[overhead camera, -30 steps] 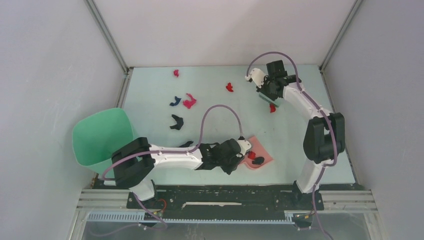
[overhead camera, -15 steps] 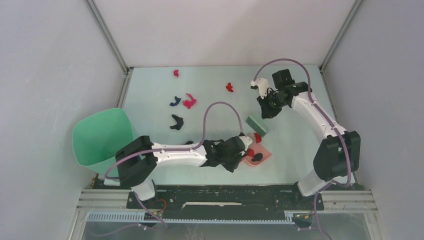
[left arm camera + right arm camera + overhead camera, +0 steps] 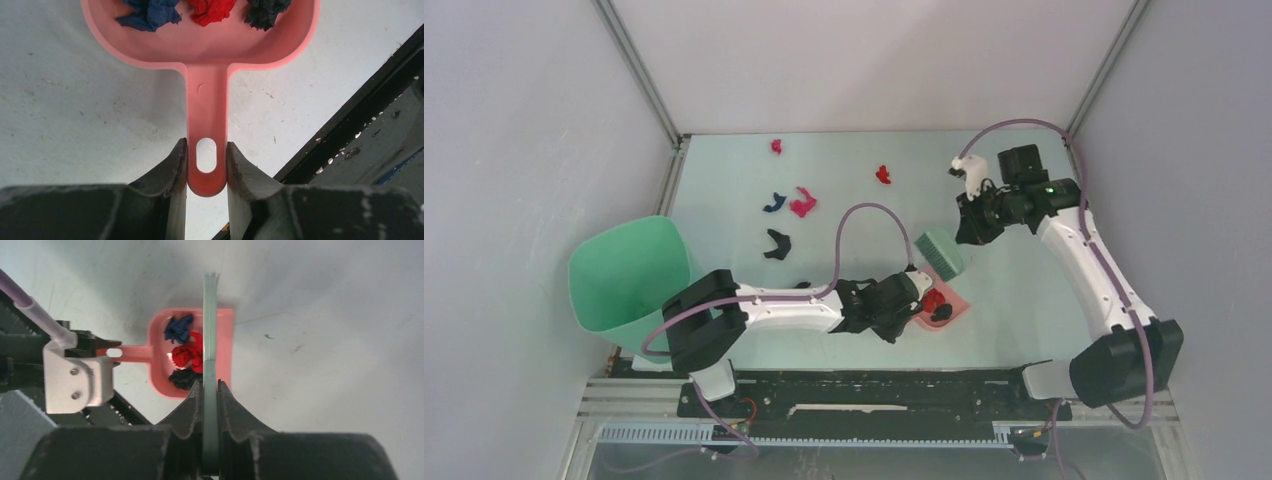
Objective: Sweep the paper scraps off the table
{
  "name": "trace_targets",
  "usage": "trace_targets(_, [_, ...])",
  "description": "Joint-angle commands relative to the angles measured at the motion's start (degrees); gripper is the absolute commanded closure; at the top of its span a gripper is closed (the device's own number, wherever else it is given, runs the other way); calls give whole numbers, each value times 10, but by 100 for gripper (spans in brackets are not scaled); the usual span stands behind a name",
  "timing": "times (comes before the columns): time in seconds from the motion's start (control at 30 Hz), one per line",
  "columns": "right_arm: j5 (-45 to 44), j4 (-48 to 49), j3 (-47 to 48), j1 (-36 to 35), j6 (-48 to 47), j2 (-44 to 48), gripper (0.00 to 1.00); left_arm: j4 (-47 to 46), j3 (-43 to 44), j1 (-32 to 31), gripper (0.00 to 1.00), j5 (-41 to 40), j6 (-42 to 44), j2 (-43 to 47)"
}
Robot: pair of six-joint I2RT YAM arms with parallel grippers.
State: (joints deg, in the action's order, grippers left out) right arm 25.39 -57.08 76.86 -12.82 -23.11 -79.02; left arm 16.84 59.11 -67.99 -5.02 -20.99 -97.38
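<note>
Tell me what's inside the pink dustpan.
Four paper scraps lie in the dustpan: a dark blue scrap, two red scraps and a black scrap. In the right wrist view the green brush covers a strip of the pan; anything beneath it is hidden.

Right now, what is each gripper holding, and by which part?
The left gripper clamps the pink dustpan at the tip of its handle, either side of the hole. The right gripper pinches the green brush by its thin near end.
</note>
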Motion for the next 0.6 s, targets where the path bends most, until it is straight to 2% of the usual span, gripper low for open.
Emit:
trace_targets(0.0, [-18,46,7,50,17,50,100,-27,-16,0,100,-31,-10,39])
trace_targets(0.13, [10,57,8,121,31,72,100,-13,-15,0,100,-45,-16,68])
trace_targets(0.3, [71,59,-18,230,37,85,100,53,11,0,100,-63,-23,104])
trace_targets(0.57, [74,157,-169,259,69,174,100,117,25,0,100,-96,-52,181])
